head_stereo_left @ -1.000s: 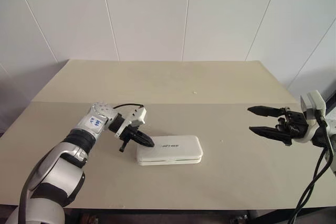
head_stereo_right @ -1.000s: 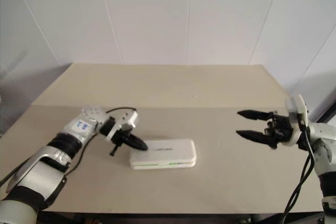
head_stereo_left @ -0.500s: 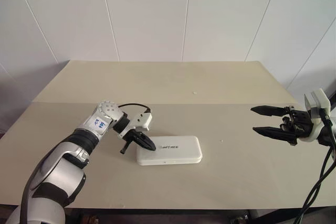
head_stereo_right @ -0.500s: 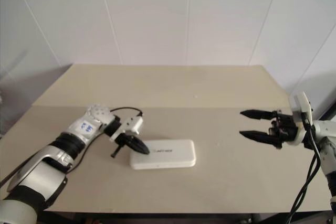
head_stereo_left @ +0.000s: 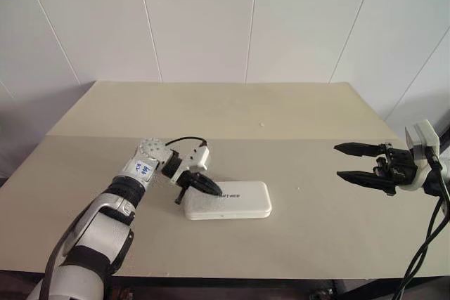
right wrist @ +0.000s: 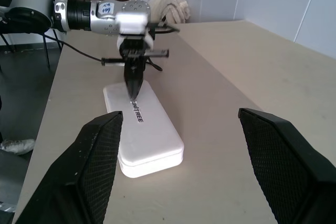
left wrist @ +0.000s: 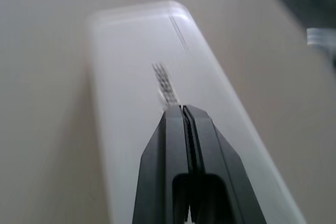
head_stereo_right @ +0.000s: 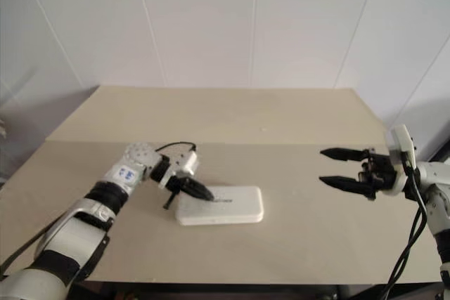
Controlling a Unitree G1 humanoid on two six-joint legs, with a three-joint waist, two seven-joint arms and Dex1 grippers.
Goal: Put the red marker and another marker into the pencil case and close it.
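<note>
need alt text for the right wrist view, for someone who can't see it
A closed white pencil case lies flat on a beige table, and the left hand, its black fingers shut together, points down at the lid near the dark lettering. In the foreground the right hand's two black fingers stand wide apart, holding nothing.

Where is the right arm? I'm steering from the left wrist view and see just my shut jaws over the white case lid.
Observer: The right gripper hangs above the table, off to the right of the pencil case, apart from it.
Operator: Are its jaws open?
Observer: Yes, spread wide and holding nothing.
Operator: Is the lid down along its whole length?
Observer: The head views show it closed flat, with the left gripper tip near the case's middle, on or just over the lid.
</note>
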